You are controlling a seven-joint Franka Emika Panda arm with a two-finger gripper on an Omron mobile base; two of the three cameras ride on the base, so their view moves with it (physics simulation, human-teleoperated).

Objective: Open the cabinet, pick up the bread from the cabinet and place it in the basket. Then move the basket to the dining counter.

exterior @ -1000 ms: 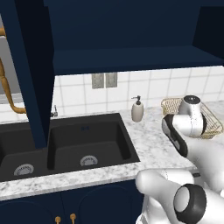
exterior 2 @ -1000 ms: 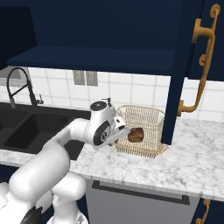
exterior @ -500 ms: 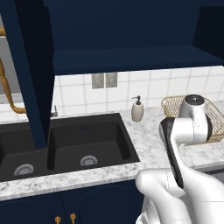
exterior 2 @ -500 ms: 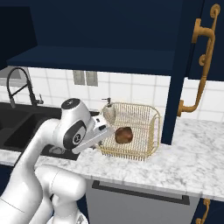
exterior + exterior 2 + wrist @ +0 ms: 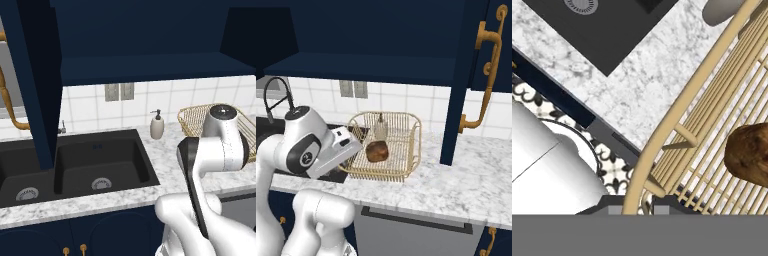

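- The bread [image 5: 377,151] lies inside the basket [image 5: 406,172], which I hold by its rim just above the marble table [image 5: 456,185] just right of the sink [image 5: 75,165], under the open cabinet [image 5: 371,67]. By that layout I judge that carrying the basket away is what is left to do.
- The end effector [image 5: 637,202] sits at the basket's near rim, with the rim wire passing right over it in the hand view. Its fingers are barely visible at the bottom edge, but they are closed on the wire.
- Risk: a grip on one thin rim wire could let the basket swing or tilt on the way, and the loose bread could roll toward the low side and out (the walls are shallow and flared).
- Risk: the soap bottle [image 5: 157,125] stands just beside the basket's far corner; a sideways drag could knock it over.
- Risk: the open door [image 5: 471,75] hangs to the right of the basket, so a high carry that way could strike it or its brass handle [image 5: 483,85].
- Count: one bread, one basket, one soap bottle, one sink with two bowls, two cabinet doors open (one in each base view).
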